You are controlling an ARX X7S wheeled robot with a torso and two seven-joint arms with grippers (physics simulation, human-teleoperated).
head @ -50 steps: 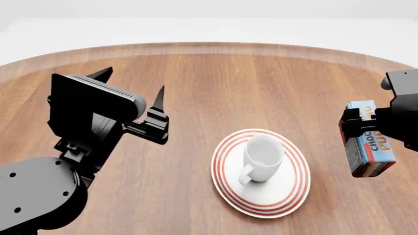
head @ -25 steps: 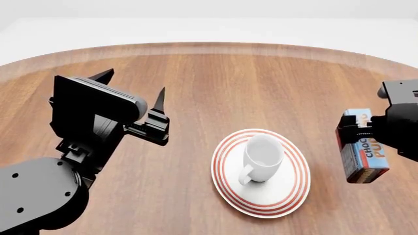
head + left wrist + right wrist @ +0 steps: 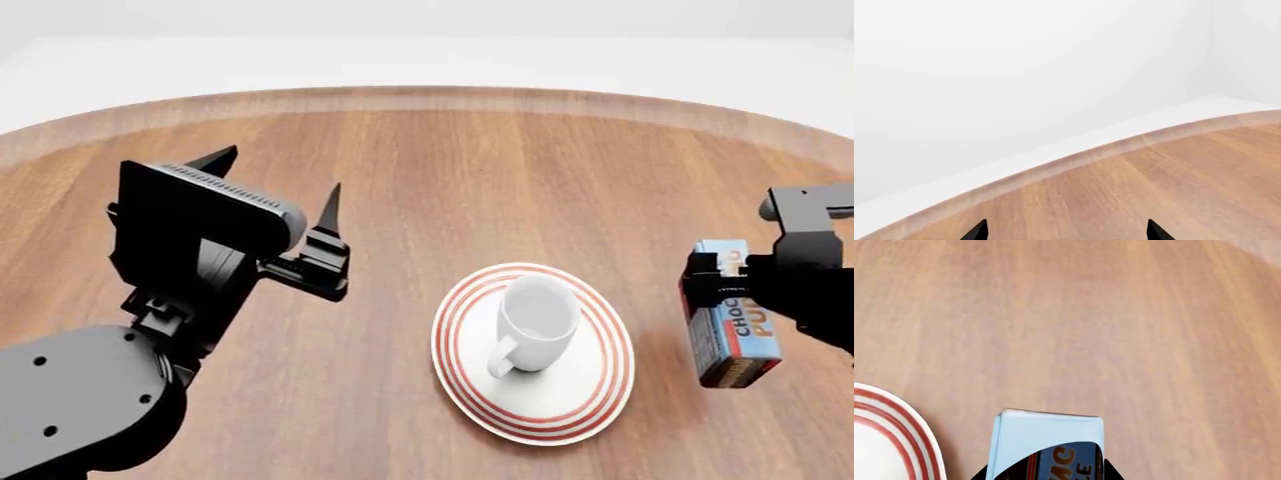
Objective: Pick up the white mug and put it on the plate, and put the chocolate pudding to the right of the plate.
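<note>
The white mug (image 3: 537,322) is seen upright on the plate (image 3: 587,385), handle turned toward the robot. The plate is set on the wooden counter (image 3: 441,180), slightly right of centre in the head view; a slice of its red-ringed rim (image 3: 894,435) is also caught in the right wrist view.

The chocolate pudding (image 3: 733,325) is clamped in the right pincer (image 3: 727,280), jaws pressed against its two sides. The carton is held upright, just beside the plate's right edge but apart from it. Whether its lower end is touching the counter cannot be told. In the right wrist view the light blue top of the carton (image 3: 1047,440) is seen between the dark fingertips (image 3: 1111,474), with wood grain beyond.

The left pincer (image 3: 274,195) is held spread apart with nothing between its pointed fingers (image 3: 328,205), raised over the left part of the counter, well apart from the plate. In the left wrist view only the two tips (image 3: 976,231) are shown at the frame edge, wide apart, with the counter's curved rim (image 3: 1107,150) and a white wall (image 3: 1027,65) beyond.
</note>
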